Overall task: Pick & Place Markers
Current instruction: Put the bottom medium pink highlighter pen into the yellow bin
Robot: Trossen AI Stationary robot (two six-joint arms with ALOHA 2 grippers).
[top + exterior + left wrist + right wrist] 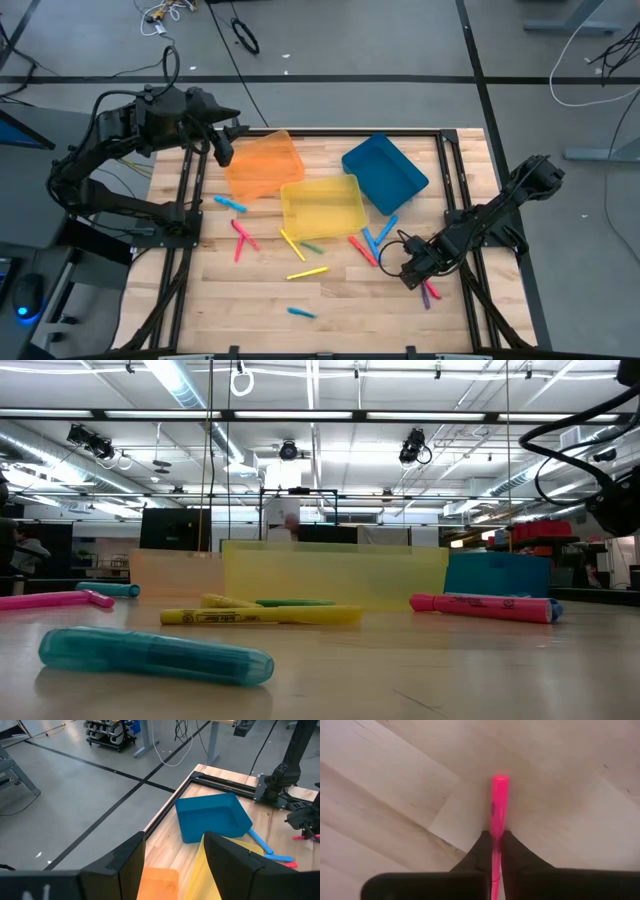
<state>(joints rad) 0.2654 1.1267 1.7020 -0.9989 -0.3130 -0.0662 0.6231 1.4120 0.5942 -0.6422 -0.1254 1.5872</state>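
Note:
Several markers lie flat and scattered on the wooden table (330, 300): a blue one (230, 204), a pink one (243, 236), a yellow one (308, 272), a teal one (302, 312), red and blue ones (372, 243). My right gripper (410, 272) stands near the table's right side, pointing down, shut on a pink marker (498, 805). One more marker lies just beside it. My left gripper (172, 865) hangs open high over the far left, above the orange bin (262, 165), with nothing between its fingers. My right gripper pinches the pink marker between its two fingers (517, 855), one on each long side (495, 837), some way back from the free end (500, 780). The fingers come from above, pointing down. Whether the marker still rests on the wood I cannot tell.
Three bins stand at the far middle of the table: orange, yellow (322, 205) and blue (384, 172). Black frame rails (452, 170) run along both sides of the table. Bare wood lies toward the near edge.

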